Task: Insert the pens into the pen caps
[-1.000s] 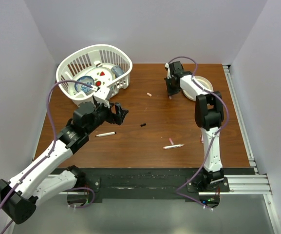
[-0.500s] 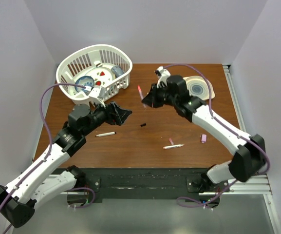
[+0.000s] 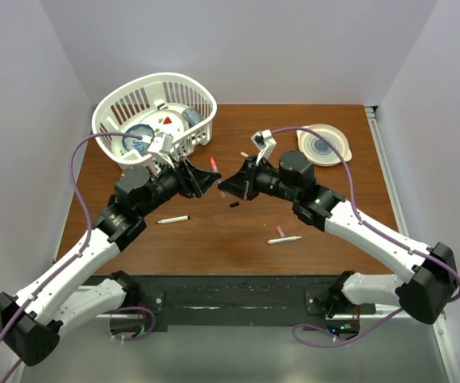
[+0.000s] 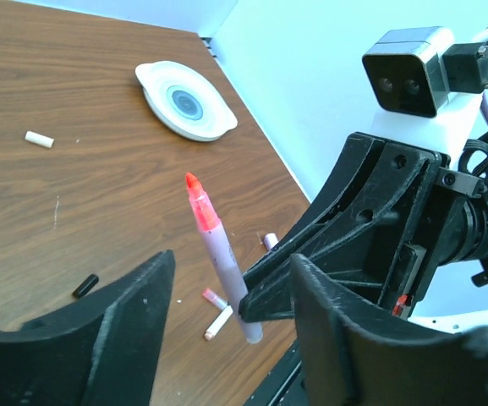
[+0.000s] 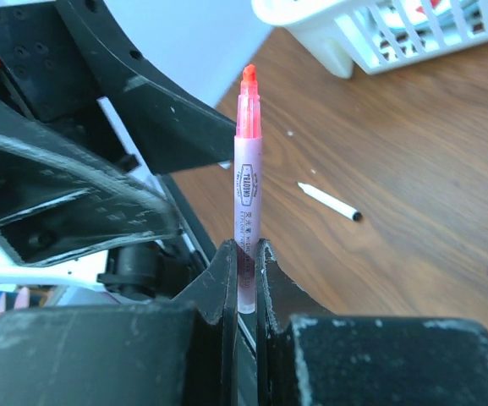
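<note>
Swung leftward, right jaws pinch lilac, orange-tipped pen [image 5: 248, 169] between parted left jaws

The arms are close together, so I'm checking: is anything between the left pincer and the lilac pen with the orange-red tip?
Nothing visible does. The open left pincer faces the lilac pen with the orange-red tip directly; the right pincer clamps its lower end.

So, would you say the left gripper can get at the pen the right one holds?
Probably yes: the left gripper is open, facing the pen; the right gripper clamps only its lower end, leaving the barrel bare.
</note>
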### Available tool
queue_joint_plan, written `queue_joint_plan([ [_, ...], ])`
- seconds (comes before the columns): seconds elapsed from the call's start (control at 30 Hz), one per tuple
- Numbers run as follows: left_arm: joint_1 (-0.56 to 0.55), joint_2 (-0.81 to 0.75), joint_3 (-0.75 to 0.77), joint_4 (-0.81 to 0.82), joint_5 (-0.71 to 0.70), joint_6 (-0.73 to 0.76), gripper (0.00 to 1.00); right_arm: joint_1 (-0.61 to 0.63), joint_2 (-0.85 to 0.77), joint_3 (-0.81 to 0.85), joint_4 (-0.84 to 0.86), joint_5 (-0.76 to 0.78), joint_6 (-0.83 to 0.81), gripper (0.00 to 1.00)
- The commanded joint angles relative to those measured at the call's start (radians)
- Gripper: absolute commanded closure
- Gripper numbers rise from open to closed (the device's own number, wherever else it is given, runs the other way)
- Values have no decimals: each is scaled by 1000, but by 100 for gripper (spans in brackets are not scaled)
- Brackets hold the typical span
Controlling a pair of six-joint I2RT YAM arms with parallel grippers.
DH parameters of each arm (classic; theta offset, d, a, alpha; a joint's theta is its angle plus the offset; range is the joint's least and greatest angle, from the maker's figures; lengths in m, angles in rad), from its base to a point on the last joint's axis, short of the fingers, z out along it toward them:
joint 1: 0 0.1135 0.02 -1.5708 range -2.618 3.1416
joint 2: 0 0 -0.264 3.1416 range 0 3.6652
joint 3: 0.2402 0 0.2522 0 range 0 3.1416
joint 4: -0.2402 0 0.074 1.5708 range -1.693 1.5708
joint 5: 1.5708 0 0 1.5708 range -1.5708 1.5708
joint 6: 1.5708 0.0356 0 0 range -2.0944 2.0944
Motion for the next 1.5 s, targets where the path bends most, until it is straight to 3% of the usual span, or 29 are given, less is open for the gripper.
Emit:
queue_joint_plan([
  [0.0, -3, 17, 14, 78, 34, -14, 42, 16, -21, -12, 105, -20, 31, 100],
  [0.1, -3, 25, 4, 96, 49, -14, 51, 24, -23, -16, 114, -20, 32, 100],
  [0.2, -3, 25, -5, 118, 66, -14, 72, 26, -24, -19, 114, -23, 24, 100],
  [0.4, -3, 36, -25, 174, 149, -13, 100, 27, -15, -15, 98, -109, -13, 97],
  [0.67, -3, 7, -62, 214, 179, -8, 100, 27, -21, -47, 87, -173, -36, 68],
  [1.47, -3, -67, -131, 271, 149, -76, 100, 27, 14, -93, 200, -174, 58, 74],
])
